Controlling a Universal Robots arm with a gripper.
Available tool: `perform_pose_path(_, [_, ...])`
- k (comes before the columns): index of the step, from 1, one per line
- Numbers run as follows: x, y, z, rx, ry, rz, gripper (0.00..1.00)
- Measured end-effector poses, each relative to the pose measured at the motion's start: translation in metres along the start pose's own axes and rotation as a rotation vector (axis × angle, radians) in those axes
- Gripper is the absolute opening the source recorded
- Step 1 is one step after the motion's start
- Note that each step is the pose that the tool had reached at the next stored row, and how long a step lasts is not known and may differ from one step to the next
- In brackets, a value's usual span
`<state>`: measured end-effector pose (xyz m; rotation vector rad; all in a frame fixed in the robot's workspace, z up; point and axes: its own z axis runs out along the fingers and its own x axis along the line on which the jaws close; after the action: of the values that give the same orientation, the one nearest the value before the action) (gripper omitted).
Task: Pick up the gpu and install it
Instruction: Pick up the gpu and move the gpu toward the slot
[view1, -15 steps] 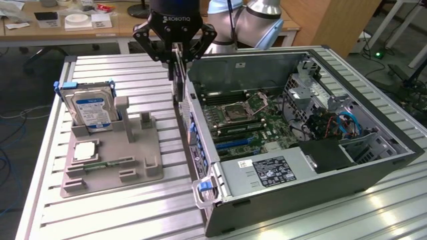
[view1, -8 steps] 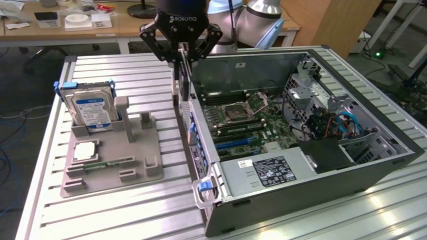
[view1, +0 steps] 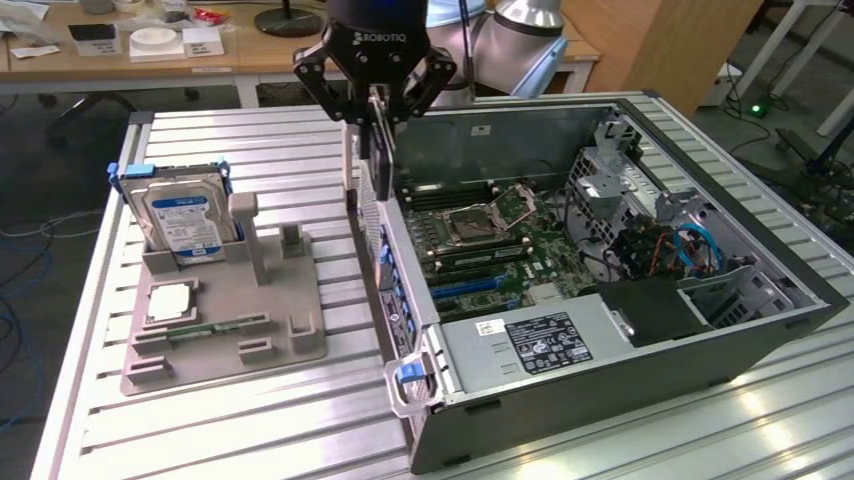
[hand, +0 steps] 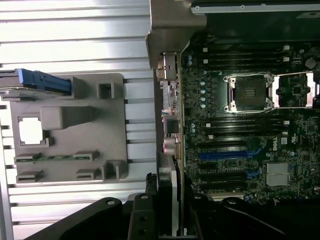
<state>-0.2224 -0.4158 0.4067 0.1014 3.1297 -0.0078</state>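
Hanging edge-down from the gripper (view1: 375, 108), the gpu (view1: 383, 160) is being pinched along its upper edge between the two fingers, so the hand is grasping the card, not empty. The card is dangling upright directly below the hand, right over the rear wall of the open computer case (view1: 747, 335); whether it is touching that wall I cannot tell. It is looking thin, stiff and light, yet probably fragile. A pinch on the top edge, clear of the lower connector edge, seems the safest hold, though so narrow a grip may be letting it twist. Below and to one side of the hand, the motherboard (view1: 534, 255) is lying exposed with its blue expansion slot (view1: 467, 287). On the hand's other side, a grey holder (view1: 287, 345) is carrying the hard drive (view1: 187, 225) and a memory stick (view1: 214, 328).
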Motion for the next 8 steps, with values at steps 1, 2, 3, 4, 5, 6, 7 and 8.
perform_pose_path(1, [-0.001, 0.0001, 0.0, 0.0001, 0.0001, 0.0, 0.28])
perform_pose_path(2, [-0.003, 0.0002, 0.0, 0.0001, 0.0, 0.0, 0.28])
perform_pose_path(3, [-0.005, 0.0003, 0.0, 0.0001, 0.0, 0.0, 0.28])
perform_pose_path(4, [-0.006, 0.0004, 0.0001, 0.0, 0.0, 0.0, 0.28])
perform_pose_path(5, [-0.008, 0.0005, 0.0001, 0.0001, 0.0, 0.0, 0.28])
perform_pose_path(6, [-0.009, 0.0006, 0.0002, 0.0, 0.0, 0.0, 0.28])
perform_pose_path(7, [-0.011, 0.0007, 0.0002, 0.0, 0.0, 0.0, 0.28])
perform_pose_path(8, [-0.012, 0.0008, 0.0002, 0.0, 0.0, 0.0, 0.28])
